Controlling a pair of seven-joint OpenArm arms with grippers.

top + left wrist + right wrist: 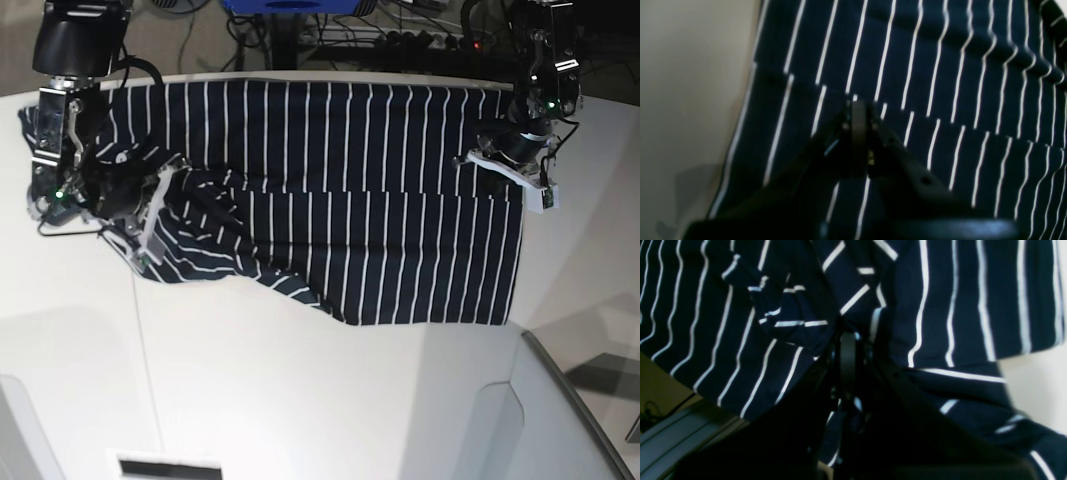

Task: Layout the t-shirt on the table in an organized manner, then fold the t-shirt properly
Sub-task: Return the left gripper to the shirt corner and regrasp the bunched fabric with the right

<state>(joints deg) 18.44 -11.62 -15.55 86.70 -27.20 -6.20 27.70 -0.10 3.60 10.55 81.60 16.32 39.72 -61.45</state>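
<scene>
Striped cloth is filling both wrist views: the t-shirt [330, 200] is lying spread across the far half of the counter [300, 400], mostly flat on the base view's right but bunched and twisted at its left end. In the left wrist view the left hand [858, 106] is sitting closed at a fold line in the cloth, apparently pinching that edge, though blur is hiding the contact. Meanwhile the right hand [848, 340] is sitting clamped into the rumpled bundle, with cloth gathered around its tips. Being thin, soft and light, this fabric is likely to sag, drag and wrinkle rather than hold any shape. Hems, corners and shoulder seams are looking like the surest places to take hold, pulling outward to flatten the bunched sleeve area.
</scene>
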